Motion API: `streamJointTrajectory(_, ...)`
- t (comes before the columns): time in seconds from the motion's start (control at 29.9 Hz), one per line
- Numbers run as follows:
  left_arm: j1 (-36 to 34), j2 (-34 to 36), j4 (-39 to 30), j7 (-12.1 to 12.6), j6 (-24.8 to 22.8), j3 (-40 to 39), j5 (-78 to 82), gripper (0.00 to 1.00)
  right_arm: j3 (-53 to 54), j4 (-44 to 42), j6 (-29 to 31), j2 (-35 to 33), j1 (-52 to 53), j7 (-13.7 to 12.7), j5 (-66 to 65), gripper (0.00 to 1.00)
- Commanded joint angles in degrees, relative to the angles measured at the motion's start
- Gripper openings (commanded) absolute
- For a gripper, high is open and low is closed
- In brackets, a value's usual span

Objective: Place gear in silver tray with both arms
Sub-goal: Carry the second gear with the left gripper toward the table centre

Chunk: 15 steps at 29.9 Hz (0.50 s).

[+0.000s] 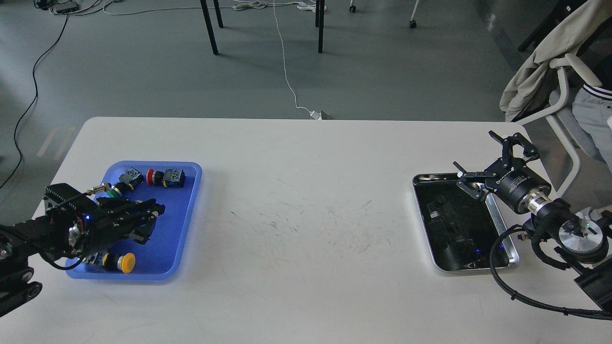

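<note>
The silver tray [499,224] lies at the right end of the white table [296,215], its long side running away from the robot and its far right corner near the table's right edge. Its dark bottom shows only reflections.

The right gripper [483,160] hangs over the tray's far right corner, fingers spread wide with nothing between them; one finger [511,141] reaches past the rim toward the table edge, the other [471,181] sits above the tray's far end. The right arm [564,224] comes in from the lower right, its black cable [507,282] looping just beside the tray's near right corner.

Between the two trays the tabletop is a broad bare stretch, marked only by faint scratches.

At the left end sits the blue tray [189,210], well apart from the silver one. At its far end are a red push button [152,176] and a green push button [114,192] among other small switch parts; a yellow push button [125,263] lies by the near rim. The left gripper [148,217] is low over the middle of the blue tray, closed and dark against it, so I cannot tell whether it is holding anything. The left arm [43,234] crosses the tray's left rim.
</note>
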Motion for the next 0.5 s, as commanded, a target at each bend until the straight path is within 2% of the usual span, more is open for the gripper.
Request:
streamJointTrajectory(0.0, -5.3, 1.8, -5.2, 0.4, -0.9, 0.3, -0.6, 0.04, 0.6, 0.2, 0.0, -1.1, 0.0, 0.2, 0.0, 0.99)
streamJointTrajectory(0.07, -7.5, 1.3, -9.6, 1.4, -3.9, 0.3, -0.5, 0.04, 1.4, 0.7, 0.0, -1.5, 0.0, 0.2, 0.0, 0.99)
streamJointTrajectory(0.13, -9.5, 0.1, -13.7, 4.5, -7.3, 0.3, -0.5, 0.04, 2.1, 1.0, 0.0, -1.6, -0.1, 0.2, 0.0, 0.99)
streamJointTrajectory(0.2, -11.2, -4.0, -16.1, 7.6, -8.9, 0.3, -0.5, 0.04, 2.3, 0.9, 0.0, -2.6, -0.1, 0.3, 0.0, 0.99)
streamJointTrajectory(0.37, -12.7, -22.0, -15.4, 12.8, -12.3, 0.9, -0.2, 0.04, 2.9, 0.3, 0.0, -4.1, -0.2, 0.3, 0.0, 0.99)
streamJointTrajectory(0.47, -12.8, -31.7, -10.7, 13.6, -13.9, 2.2, 0.0, 0.05, 2.9, 0.3, 0.0, -4.9, -0.3, 0.2, 0.0, 0.99)
